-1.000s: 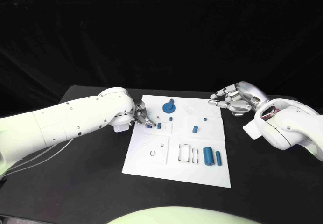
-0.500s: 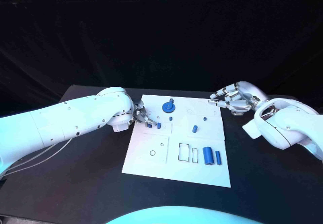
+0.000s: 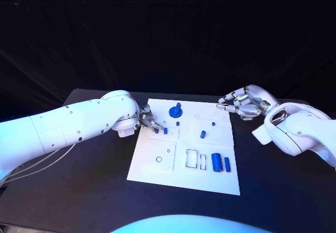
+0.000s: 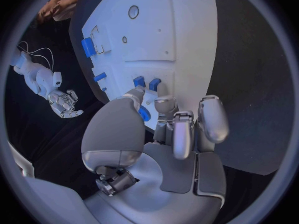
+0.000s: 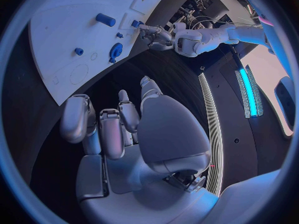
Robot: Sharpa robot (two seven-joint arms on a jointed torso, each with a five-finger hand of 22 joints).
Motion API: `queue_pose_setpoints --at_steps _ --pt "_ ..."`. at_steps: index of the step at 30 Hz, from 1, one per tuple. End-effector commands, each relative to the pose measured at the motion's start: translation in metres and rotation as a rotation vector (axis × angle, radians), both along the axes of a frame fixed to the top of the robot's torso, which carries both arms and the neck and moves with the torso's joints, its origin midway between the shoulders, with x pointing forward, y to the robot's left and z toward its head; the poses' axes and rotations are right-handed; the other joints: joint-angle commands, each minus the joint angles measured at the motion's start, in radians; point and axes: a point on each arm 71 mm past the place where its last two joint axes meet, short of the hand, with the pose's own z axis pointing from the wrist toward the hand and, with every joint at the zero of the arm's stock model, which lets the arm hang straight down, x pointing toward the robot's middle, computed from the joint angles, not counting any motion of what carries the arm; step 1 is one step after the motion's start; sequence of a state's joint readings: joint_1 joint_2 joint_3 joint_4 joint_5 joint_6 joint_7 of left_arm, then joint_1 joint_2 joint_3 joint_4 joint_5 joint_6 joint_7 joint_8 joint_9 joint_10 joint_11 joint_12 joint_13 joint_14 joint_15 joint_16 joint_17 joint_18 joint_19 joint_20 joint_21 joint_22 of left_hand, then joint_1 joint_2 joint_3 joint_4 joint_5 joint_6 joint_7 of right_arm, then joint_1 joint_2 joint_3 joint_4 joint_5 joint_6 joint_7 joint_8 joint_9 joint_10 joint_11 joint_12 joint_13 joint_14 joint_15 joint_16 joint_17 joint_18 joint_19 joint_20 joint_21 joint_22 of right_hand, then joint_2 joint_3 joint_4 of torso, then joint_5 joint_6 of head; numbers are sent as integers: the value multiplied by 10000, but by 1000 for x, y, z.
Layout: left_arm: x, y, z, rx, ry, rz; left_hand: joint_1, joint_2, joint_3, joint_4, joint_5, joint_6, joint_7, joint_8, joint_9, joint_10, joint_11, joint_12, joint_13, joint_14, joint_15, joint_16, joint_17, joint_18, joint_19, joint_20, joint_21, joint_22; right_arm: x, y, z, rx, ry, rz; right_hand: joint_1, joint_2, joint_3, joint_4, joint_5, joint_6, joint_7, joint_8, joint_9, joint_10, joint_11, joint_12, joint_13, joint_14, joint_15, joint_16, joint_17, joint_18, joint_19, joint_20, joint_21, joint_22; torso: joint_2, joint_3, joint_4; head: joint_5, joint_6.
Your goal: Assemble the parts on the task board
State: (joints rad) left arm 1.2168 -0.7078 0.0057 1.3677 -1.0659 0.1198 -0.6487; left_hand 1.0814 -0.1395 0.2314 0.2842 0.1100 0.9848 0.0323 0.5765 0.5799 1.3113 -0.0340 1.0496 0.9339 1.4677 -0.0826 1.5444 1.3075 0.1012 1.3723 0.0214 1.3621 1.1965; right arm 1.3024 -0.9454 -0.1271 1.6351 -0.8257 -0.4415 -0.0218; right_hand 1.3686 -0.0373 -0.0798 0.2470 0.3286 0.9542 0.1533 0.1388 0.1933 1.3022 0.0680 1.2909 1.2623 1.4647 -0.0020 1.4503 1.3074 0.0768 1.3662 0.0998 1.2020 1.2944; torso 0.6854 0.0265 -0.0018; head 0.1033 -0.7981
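Here the black bench [image 3: 84, 194] carries the white board [image 3: 183, 165] in its middle. The left robot hand [image 3: 148, 121] sits at the board's left edge, fingertips above a small blue piece [image 3: 156, 129]; whether it grips anything is unclear. The right robot hand [image 3: 242, 104] hovers off the board's far right corner, fingers curled, holding nothing.

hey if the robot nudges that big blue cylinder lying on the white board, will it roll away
Probably yes. The big blue cylinder looks round and lies on its side on the flat white board, so a sideways push would likely roll it. It looks hard and smooth, so fingers may slip.
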Motion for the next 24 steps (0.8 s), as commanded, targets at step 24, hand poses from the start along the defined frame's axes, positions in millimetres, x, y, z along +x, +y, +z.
queue_pose_setpoints --at_steps 24 --pt "2 2 1 -168 19 124 65 134 -81 9 -46 64 -1 45 -9 78 -17 50 -7 952 -71 39 2403 -201 78 -11 33 2 0 1 -2 -39 50 123 -120 14 -58 16 52 -13 -56 32 16 -10 -31 -54 -7 587 -77 -53 657 112 -26 -22 -59 -4 5 -1 -7 -26 -34"
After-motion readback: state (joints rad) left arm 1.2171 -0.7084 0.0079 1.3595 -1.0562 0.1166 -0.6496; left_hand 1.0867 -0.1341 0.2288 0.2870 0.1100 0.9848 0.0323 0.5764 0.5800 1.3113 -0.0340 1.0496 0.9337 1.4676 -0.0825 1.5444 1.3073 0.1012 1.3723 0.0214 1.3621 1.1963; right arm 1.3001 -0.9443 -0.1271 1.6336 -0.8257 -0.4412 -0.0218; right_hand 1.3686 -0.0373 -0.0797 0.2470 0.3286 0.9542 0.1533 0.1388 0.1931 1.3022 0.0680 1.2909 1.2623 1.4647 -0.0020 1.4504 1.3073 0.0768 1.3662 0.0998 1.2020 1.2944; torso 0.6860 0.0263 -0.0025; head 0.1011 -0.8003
